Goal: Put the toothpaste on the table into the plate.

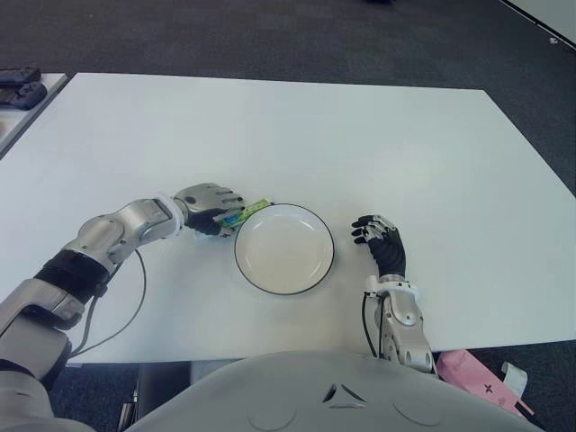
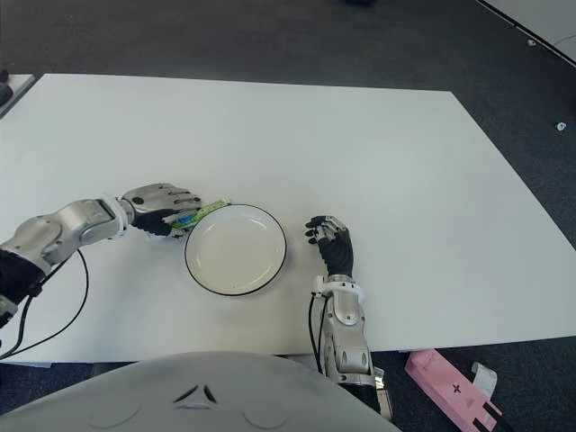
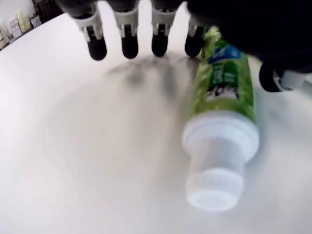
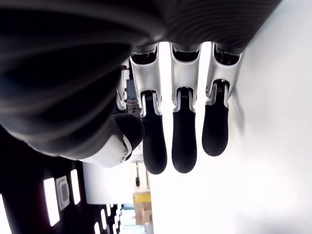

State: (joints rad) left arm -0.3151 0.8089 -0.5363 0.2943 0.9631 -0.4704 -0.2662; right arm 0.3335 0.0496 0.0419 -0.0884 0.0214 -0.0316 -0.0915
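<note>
The white table [image 1: 297,135] stood on dark grey carpet [image 1: 270,36]. Dark objects [image 1: 20,86], too indistinct to identify, lay on a separate pale surface [image 1: 13,121] off the table's far left corner. A pink box [image 2: 450,385] lay on the floor by the near right edge, just beside a small white item [image 2: 483,373]. A pale strip [image 1: 544,16] crossed the far right corner.

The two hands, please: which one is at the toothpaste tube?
The left hand, just left of the plate, with its fingers over the green toothpaste tube. The right hand shows right of the plate, holding nothing.
</note>
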